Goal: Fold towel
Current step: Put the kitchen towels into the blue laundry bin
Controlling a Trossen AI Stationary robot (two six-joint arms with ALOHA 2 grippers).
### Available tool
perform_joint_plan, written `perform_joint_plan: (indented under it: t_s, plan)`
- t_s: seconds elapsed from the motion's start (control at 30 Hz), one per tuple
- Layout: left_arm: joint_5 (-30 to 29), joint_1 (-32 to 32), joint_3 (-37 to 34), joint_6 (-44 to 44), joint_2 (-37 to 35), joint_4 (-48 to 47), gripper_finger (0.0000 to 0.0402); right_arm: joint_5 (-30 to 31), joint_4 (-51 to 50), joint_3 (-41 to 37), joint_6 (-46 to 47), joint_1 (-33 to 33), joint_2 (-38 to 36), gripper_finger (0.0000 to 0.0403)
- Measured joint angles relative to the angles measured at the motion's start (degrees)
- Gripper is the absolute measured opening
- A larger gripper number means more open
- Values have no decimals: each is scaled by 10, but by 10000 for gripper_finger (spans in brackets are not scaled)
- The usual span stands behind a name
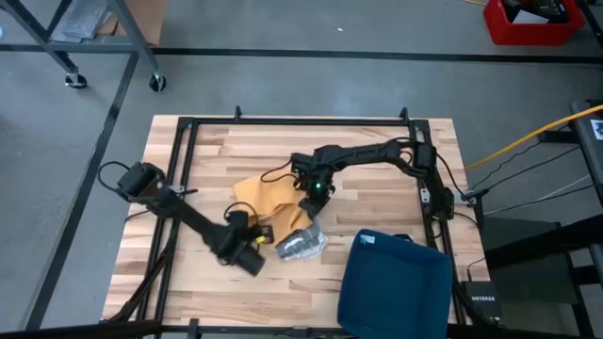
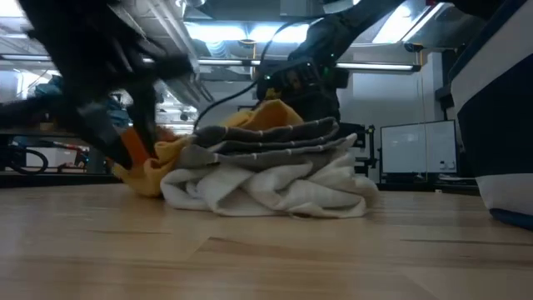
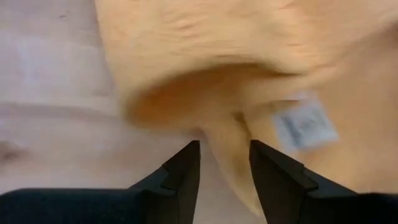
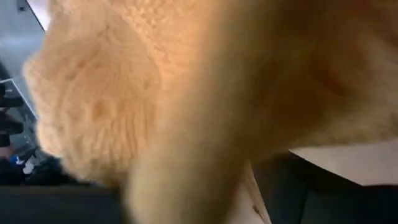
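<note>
High view: soft orange terry towel (image 1: 268, 198) lay crumpled at frame centre.
Left gripper (image 3: 224, 163) was at the towel with its fingers part open; right gripper (image 1: 314, 191) pressed into the cloth, grip undeterminable, beside a grey-and-white striped towel (image 1: 301, 245).

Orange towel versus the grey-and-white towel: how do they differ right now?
The orange towel is plain orange and partly spread out; the grey-and-white towel is striped grey over white and bunched in a heap. Both end effectors, left and right, are at the orange towel, neither at the grey-and-white one. Both lie in folds on the wooden table.
</note>
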Motion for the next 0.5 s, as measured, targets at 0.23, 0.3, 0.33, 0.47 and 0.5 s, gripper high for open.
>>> perform_joint_plan:
  t_s: [0.23,0.3,0.33,0.47,0.5]
  plan:
    - [-29,-77,0,-31,-41,-36,131,22,-70,0,-44,-5,-45,179]
    - [-32,-85,0,-32,-44,-45,131,44,-79,0,-57,-4,-63,179]
    - [-37,-85,1,-33,-45,-51,131,58,-85,0,-60,-4,-72,179]
    - [-59,-68,0,-36,-44,-80,131,118,-84,0,-60,-8,-98,179]
    - [-63,-61,0,-36,-44,-86,131,130,-83,0,-60,-9,-101,179]
